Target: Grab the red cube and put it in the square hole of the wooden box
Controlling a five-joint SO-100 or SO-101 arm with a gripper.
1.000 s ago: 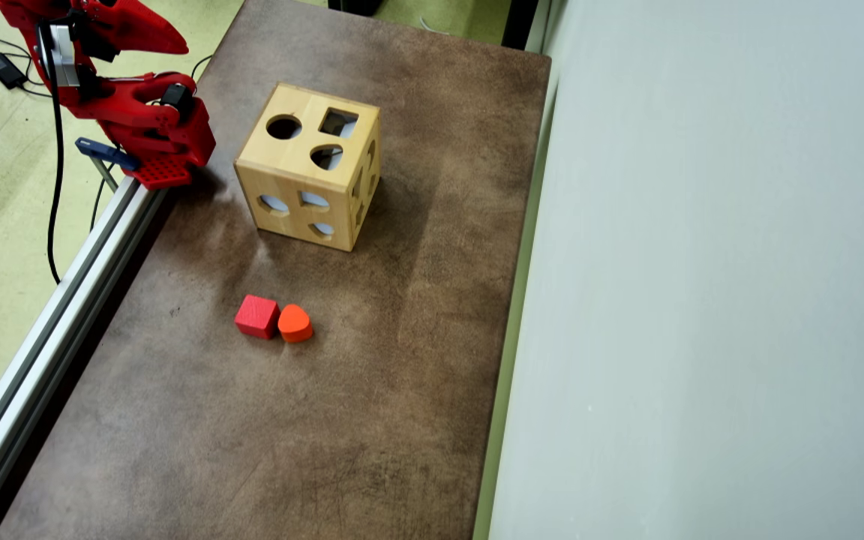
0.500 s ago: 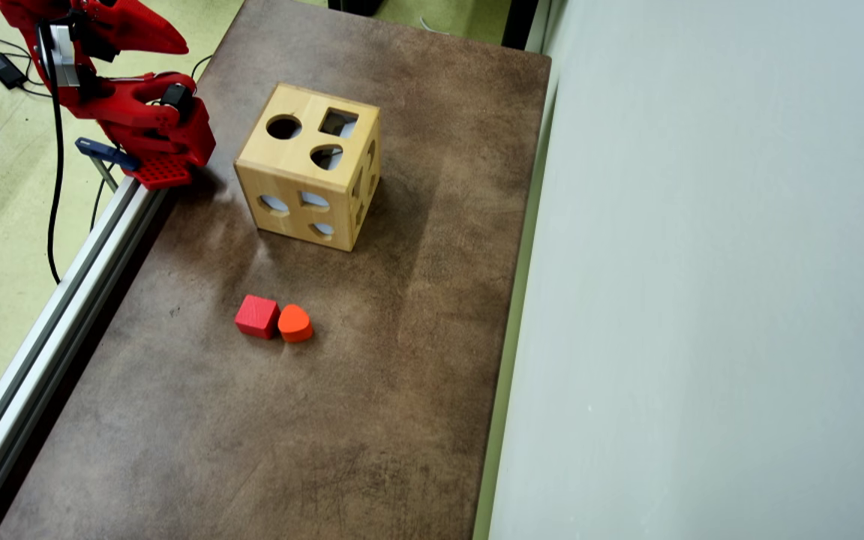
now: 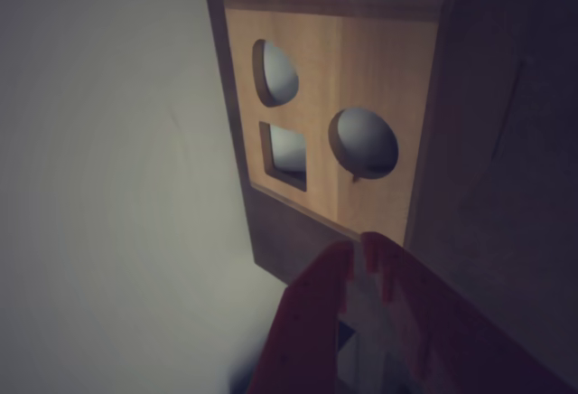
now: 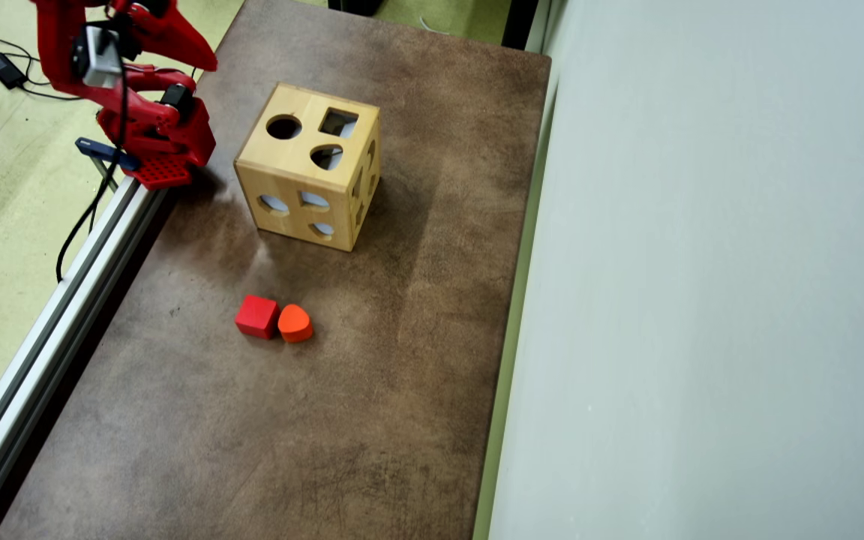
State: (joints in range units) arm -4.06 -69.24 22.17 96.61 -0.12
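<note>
The red cube (image 4: 256, 316) lies on the brown table in the overhead view, touching an orange rounded block (image 4: 295, 323) on its right. The wooden box (image 4: 291, 166) stands behind them, with its square hole (image 4: 338, 122) on the top face. My red gripper (image 4: 203, 60) is at the far left, raised beside the box and far from the cube. In the wrist view the gripper (image 3: 361, 251) looks shut and empty, its tips pointing at the near edge of the box (image 3: 379, 60); the square hole (image 3: 284, 154) is just beyond. The cube is out of the wrist view.
The box top also has a round hole (image 4: 283, 127) and a rounded hole (image 4: 326, 157); its sides have more holes. An aluminium rail (image 4: 64, 300) runs along the table's left edge. A pale wall (image 4: 702, 300) bounds the right side.
</note>
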